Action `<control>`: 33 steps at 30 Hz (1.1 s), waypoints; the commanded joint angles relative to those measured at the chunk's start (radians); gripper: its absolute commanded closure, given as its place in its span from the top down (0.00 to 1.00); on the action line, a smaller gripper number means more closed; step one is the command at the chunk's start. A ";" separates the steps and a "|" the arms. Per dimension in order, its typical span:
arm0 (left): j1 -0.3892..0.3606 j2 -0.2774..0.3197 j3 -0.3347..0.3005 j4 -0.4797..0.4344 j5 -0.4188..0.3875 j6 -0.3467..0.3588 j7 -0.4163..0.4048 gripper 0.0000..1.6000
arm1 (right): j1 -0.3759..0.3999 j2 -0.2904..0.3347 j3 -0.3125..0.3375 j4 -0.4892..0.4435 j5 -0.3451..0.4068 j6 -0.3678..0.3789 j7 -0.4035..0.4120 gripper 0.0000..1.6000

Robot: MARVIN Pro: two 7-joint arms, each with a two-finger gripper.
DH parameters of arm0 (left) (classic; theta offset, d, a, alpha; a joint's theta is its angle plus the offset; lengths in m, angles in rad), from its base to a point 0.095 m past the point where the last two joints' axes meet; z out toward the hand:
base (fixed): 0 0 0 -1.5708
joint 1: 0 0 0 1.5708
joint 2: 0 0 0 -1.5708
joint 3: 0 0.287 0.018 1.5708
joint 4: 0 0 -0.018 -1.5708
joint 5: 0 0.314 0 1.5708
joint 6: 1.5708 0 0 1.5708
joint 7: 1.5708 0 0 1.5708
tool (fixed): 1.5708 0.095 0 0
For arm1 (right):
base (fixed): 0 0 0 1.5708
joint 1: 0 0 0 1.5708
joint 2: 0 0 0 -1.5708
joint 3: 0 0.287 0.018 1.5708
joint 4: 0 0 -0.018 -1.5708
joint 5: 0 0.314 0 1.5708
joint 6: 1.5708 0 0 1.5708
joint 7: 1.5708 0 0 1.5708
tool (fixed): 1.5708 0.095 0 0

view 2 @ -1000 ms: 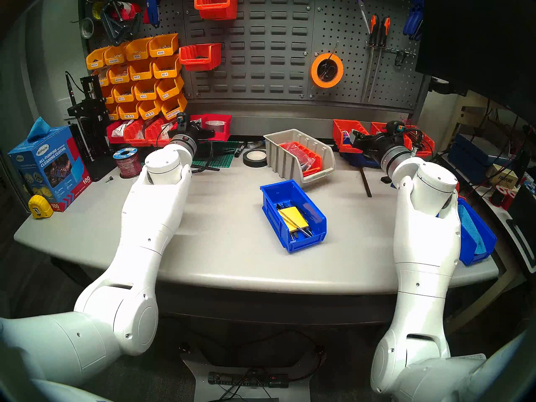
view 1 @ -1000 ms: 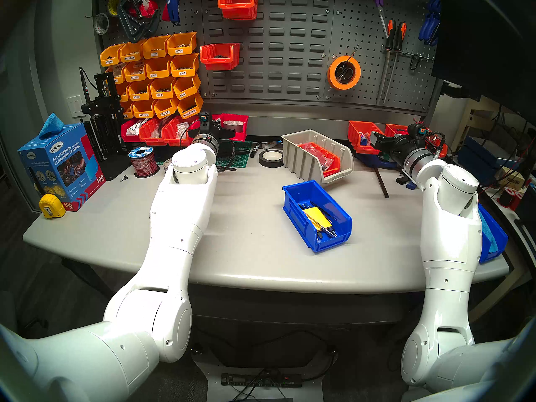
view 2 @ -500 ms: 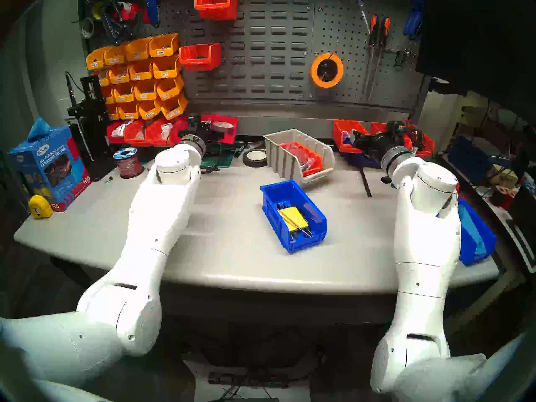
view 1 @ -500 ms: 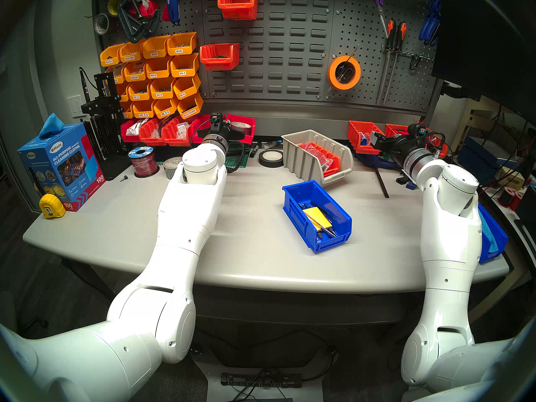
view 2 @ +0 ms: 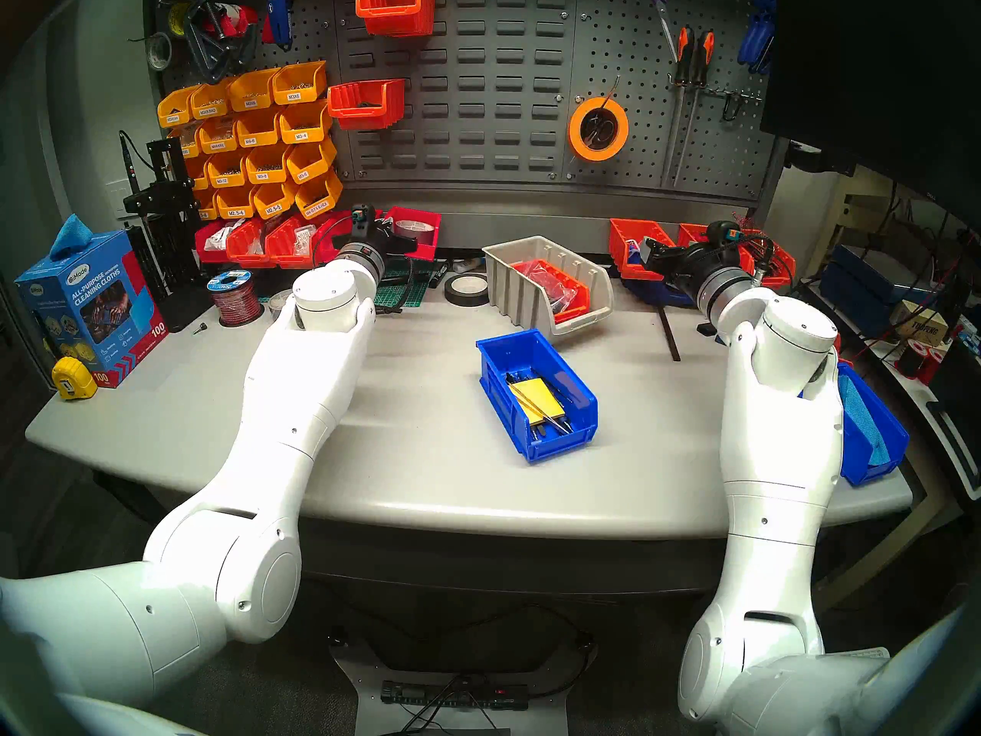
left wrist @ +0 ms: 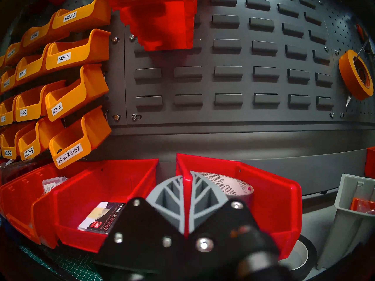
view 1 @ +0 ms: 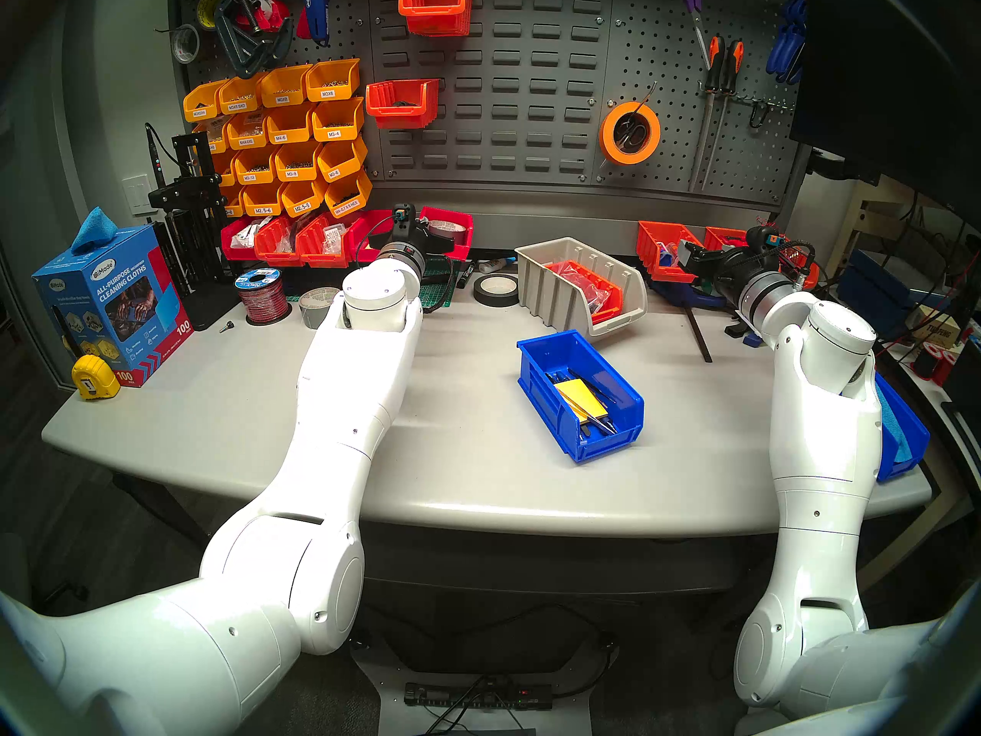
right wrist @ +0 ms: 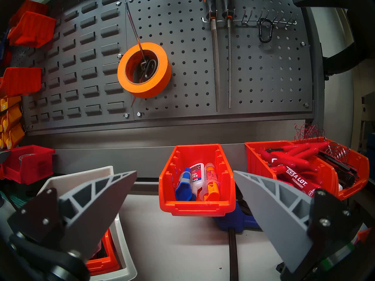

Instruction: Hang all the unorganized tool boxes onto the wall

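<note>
Red bin (left wrist: pixel 263 195): glossy plastic, open-front, holding a tape roll (left wrist: pixel 233 185); lifted just before the wall (left wrist: pixel 223 132), below its louvred slots. Left claw (left wrist: pixel 185 193), ribbed grey fingers, clamped on its side wall; bin's base hidden. Right claw (right wrist: pixel 182 195) spread apart.

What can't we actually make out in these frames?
- Left wrist view: left gripper is shut on a wall of the red bin; whether the bin's bottom clears the table is hidden by the gripper body.
- Head views: that grip is hidden behind the left wrist.
- Beige bin: the bagged contents are too small to identify.
- Blue bin at the table's right edge: mostly hidden by the right arm.
</note>
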 commanded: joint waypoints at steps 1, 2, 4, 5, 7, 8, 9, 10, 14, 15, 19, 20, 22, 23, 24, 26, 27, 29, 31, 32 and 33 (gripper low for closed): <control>-0.057 -0.013 -0.007 0.000 -0.010 -0.018 0.003 0.00 | 0.006 0.001 0.000 -0.016 0.001 -0.001 0.000 1.00; -0.057 -0.013 -0.007 0.000 -0.010 -0.018 0.003 0.00 | 0.006 0.001 0.000 -0.016 0.001 -0.001 0.000 1.00; -0.061 -0.021 -0.013 0.006 -0.016 -0.019 0.007 0.00 | 0.006 0.001 0.000 -0.017 0.001 -0.001 0.000 1.00; -0.064 -0.026 -0.017 0.009 -0.022 -0.016 0.010 0.00 | 0.006 0.001 0.000 -0.017 0.001 -0.001 0.000 1.00; -0.067 -0.026 -0.016 0.012 -0.021 -0.018 0.011 0.00 | 0.006 0.001 0.000 -0.017 0.001 -0.001 0.000 1.00; -0.070 -0.031 -0.019 0.016 -0.026 -0.020 0.014 0.00 | 0.006 0.001 0.000 -0.017 0.001 -0.001 0.000 1.00; -0.074 -0.033 -0.019 0.019 -0.026 -0.020 0.015 0.00 | 0.006 0.001 0.000 -0.017 0.001 -0.001 0.000 1.00; -0.080 -0.037 -0.020 0.025 -0.031 -0.022 0.016 0.00 | 0.006 0.001 0.000 -0.016 0.001 -0.001 0.000 1.00; -0.088 -0.041 -0.021 0.034 -0.034 -0.025 0.020 0.00 | 0.006 0.001 0.000 -0.016 0.001 -0.001 0.000 1.00; -0.092 -0.045 -0.023 0.040 -0.038 -0.028 0.023 0.00 | 0.006 0.001 0.000 -0.016 0.001 -0.001 0.000 1.00; -0.100 -0.048 -0.023 0.050 -0.041 -0.033 0.026 0.00 | 0.006 0.001 0.000 -0.017 0.001 -0.001 0.000 1.00; -0.100 -0.048 -0.023 0.050 -0.041 -0.033 0.026 0.00 | 0.006 0.001 0.000 -0.017 0.001 -0.001 0.000 1.00; -0.102 -0.049 -0.022 0.052 -0.042 -0.035 0.027 0.00 | 0.006 0.001 0.000 -0.017 0.001 -0.001 0.000 1.00; -0.102 -0.049 -0.021 0.052 -0.042 -0.036 0.028 0.00 | 0.006 0.001 0.000 -0.017 0.001 -0.001 0.000 1.00; -0.102 -0.049 -0.021 0.053 -0.043 -0.036 0.029 0.00 | 0.006 0.001 0.000 -0.017 0.001 -0.001 0.000 1.00; -0.097 -0.050 -0.020 0.053 -0.042 -0.039 0.032 0.00 | 0.006 0.001 0.000 -0.017 0.001 -0.001 0.000 1.00; -0.094 -0.050 -0.019 0.052 -0.042 -0.040 0.034 0.00 | 0.006 0.001 0.000 -0.017 0.001 -0.001 0.000 1.00; -0.090 -0.050 -0.018 0.049 -0.041 -0.039 0.036 0.00 | 0.006 0.001 0.000 -0.017 0.001 -0.001 0.000 1.00; -0.083 -0.049 -0.016 0.044 -0.040 -0.041 0.039 0.00 | 0.006 0.001 0.000 -0.017 0.001 -0.001 0.000 1.00; -0.080 -0.049 -0.016 0.042 -0.040 -0.040 0.040 0.00 | 0.006 0.001 0.000 -0.017 0.001 -0.001 0.000 1.00; -0.077 -0.049 -0.015 0.039 -0.040 -0.040 0.041 0.00 | 0.006 0.001 0.000 -0.017 0.001 -0.001 0.000 1.00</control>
